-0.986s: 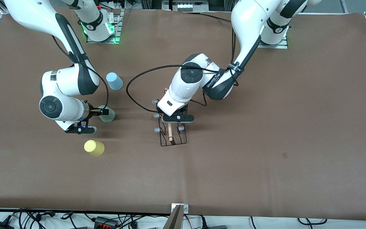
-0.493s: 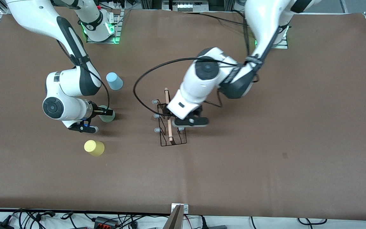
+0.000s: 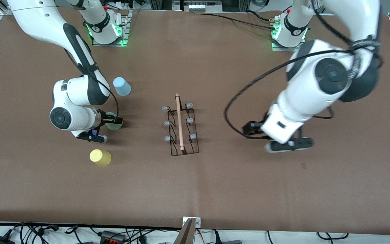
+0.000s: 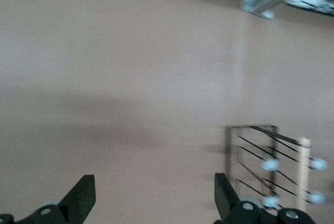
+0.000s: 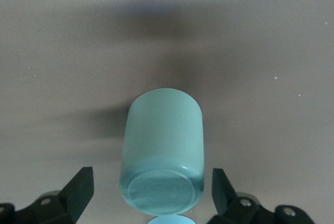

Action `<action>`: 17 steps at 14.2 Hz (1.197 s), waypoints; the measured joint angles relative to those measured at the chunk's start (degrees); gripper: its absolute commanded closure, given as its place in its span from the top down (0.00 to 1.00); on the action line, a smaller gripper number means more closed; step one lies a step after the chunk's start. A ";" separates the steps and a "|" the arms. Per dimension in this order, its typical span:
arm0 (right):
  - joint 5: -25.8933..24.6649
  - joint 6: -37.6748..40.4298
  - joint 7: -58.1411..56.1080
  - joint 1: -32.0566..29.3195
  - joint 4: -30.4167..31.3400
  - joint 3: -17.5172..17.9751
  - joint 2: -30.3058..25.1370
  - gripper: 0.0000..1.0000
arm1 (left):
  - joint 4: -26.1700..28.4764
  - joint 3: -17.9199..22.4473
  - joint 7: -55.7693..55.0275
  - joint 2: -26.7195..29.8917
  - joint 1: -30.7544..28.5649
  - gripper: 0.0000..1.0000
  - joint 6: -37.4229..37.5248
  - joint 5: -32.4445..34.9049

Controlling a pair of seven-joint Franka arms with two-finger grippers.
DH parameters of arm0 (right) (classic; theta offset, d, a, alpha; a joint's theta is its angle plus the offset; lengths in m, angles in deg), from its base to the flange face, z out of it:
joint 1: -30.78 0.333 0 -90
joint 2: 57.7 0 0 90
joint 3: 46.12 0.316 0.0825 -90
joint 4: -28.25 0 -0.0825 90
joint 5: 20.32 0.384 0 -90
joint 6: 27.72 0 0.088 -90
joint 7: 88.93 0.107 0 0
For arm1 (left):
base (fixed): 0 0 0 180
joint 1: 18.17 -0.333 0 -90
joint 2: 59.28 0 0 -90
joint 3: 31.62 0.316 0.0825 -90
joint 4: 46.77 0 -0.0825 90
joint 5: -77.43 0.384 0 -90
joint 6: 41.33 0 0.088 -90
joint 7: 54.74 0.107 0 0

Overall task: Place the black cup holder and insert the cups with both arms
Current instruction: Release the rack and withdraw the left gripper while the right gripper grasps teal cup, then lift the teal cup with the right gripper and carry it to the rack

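Yellow cup (image 3: pixel 100 157): nearest the front camera, upside down, untouched. Black cup holder (image 3: pixel 180 128): set mid-table, pegs bare (no cup mounted). Left gripper (image 3: pixel 289 145): fingers spread, empty, over bare table toward the left arm's end. Right gripper (image 5: pixel 151 195): fingers spread astride the mint-green cup (image 5: pixel 162 151); closing on it looks next. Light blue cup (image 3: pixel 122 86): farthest.
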State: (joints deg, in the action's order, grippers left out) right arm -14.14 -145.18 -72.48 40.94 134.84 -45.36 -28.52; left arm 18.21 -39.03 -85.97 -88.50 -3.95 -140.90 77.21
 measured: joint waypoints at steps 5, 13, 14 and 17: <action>-0.05 -0.20 0.00 -0.11 -0.04 -0.27 0.44 1.00 | -0.02 -0.27 11.39 9.60 -13.73 1.00 10.69 1.35; -0.68 -0.29 0.00 -0.12 -0.23 -0.33 0.33 0.26 | 10.07 -0.44 25.63 13.36 -21.03 1.00 12.32 1.35; -0.69 -0.36 -0.01 -0.11 -0.55 -0.33 0.26 0.25 | 12.10 -0.50 26.15 14.53 -21.17 1.00 11.61 1.35; -0.71 2.39 -0.08 0.04 -5.01 -0.23 0.11 0.24 | 19.51 -0.62 26.46 19.44 -21.70 1.00 7.77 1.35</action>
State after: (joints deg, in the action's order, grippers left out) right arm -14.85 -142.80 -72.56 40.98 129.83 -45.59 -28.41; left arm 37.72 -39.65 -59.51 -69.06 -25.66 -133.13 78.55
